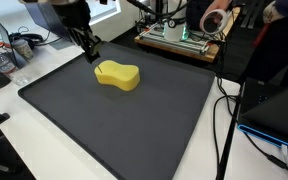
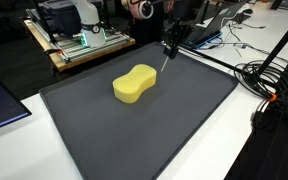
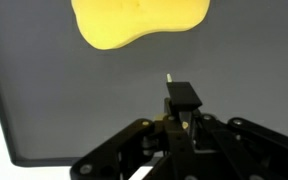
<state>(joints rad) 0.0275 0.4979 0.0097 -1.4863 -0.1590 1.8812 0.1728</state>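
Your claw [image 3: 181,100] is clamped almost shut on something thin. A thin pale tip [image 3: 168,76] pokes out ahead of it, but the pictures are too blurred to tell what it is. The yellow sponge [image 1: 118,75] lies flat on the dark mat [image 1: 104,130], near the claw but not touching it.

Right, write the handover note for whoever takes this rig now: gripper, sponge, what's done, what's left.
Gripper: almost shut, holding something thin. A thin tip shows at its end, too small to identify.
Yellow sponge: lies flat on the dark mat, toward its far side, apart from the gripper.
Done: the gripper is well above the mat, just beside the sponge.
Left: the sponge is not yet touched or gripped.
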